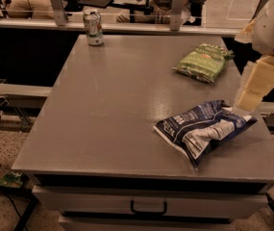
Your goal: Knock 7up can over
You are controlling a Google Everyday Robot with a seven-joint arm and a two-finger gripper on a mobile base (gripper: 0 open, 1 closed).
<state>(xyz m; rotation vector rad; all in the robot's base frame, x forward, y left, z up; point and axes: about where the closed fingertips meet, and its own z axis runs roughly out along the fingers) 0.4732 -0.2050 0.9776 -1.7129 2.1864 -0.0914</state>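
The 7up can (93, 27) stands upright at the far left corner of the grey table (107, 109). It is silvery-white with green and red markings. My gripper (246, 101) hangs at the right edge of the table on the white arm (273, 28), its cream tip just above the right end of the dark blue chip bag (204, 131). The gripper is far from the can, across the whole table.
A green chip bag (203, 61) lies at the far right of the table. A rail with metal posts (176, 6) runs behind the table's far edge. A drawer with a handle (148, 208) sits under the front edge. Cables lie on the floor at left.
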